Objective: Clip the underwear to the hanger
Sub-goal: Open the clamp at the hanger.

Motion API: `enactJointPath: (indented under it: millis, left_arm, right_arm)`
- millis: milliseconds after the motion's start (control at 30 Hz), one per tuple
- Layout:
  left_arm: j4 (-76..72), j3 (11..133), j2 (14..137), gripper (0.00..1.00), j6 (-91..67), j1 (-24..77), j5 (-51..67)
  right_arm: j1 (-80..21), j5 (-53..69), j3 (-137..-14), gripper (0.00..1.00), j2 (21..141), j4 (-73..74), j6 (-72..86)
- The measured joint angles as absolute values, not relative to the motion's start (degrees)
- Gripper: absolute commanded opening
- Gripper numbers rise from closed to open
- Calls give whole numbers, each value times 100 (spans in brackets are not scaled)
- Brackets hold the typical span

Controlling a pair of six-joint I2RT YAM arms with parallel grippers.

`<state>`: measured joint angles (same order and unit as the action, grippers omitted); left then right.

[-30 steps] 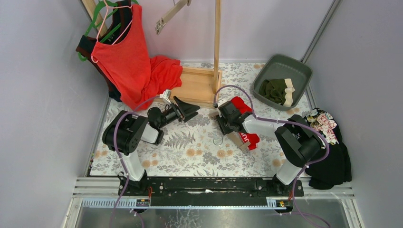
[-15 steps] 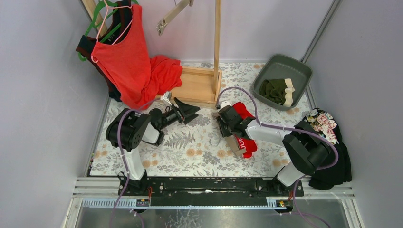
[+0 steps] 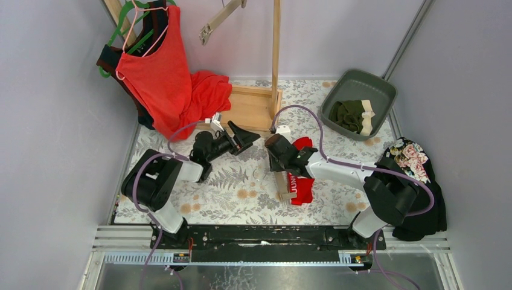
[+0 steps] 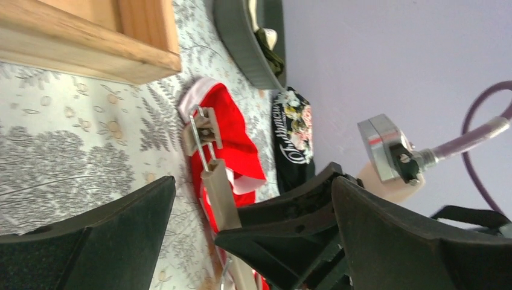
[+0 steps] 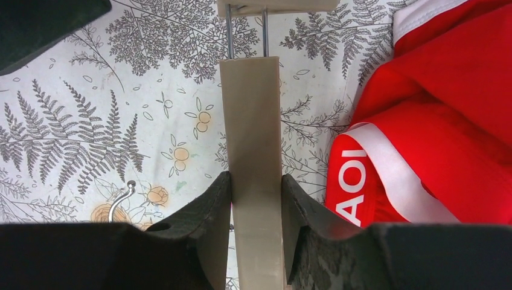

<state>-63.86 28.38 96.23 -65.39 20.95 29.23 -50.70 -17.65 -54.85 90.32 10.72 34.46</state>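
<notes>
While narrowed part-way around the cream bar of the hanger (image 5: pixel 253 139), grips it with the right jaws, one finger (image 5: pixel 199 241) against each long edge. Holds the bar low over the fern-print counter (image 5: pixel 72 121), lengthwise away from the wrist. At the bar's far end, a wire clip (image 5: pixel 246 24). To the left of the fingers, the hanger's small metal hook (image 5: pixel 121 196), sticking out over the counter.

Just right of the bar, the red briefs (image 5: pixel 435 121): crumpled mid-counter, white waistband turned up, letters "AOI" readable up close and "JUN" from above. In the left wrist view, clip end in the air in front of the briefs, clear of them. It neither bites the cloth nor rests there.

Well apart from all this, the olive briefs (image 3: pixel 352 115) with cream waistband, bundled inside the grey tub (image 3: pixel 386 90) at the far right corner.

As for the left jaws: spread as wide as they go, nothing between them, low over the counter just in front of the wooden stand base (image 3: pixel 250 109), facing the clip and the red briefs.

Elsewhere, a red tank top (image 3: pixel 157 72) hung at far left, and a black floral cloth (image 3: pixel 416 163) heaped at the right edge.
</notes>
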Motion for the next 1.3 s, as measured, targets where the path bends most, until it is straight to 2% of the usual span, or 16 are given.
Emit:
enactJointPath:
  millis: [267,767,900,1300]
  left_arm:
    - [-5459,2952,9485,97,-6077,2117,2547]
    - [-5428,3356,9944,89,-6077,2370,2438]
    - [-5446,3415,10014,81,-6086,2403,2434]
    - [-5660,3503,10206,67,-6230,2403,2434]
  right_arm:
    - [-5137,-1846,-5577,0,9054,1149,3830]
    - [-5223,-1632,-5708,0,9054,954,4097]
    - [-5262,-1573,-5736,0,9054,902,4123]
    - [-5301,-1544,-5736,0,9054,864,4167]
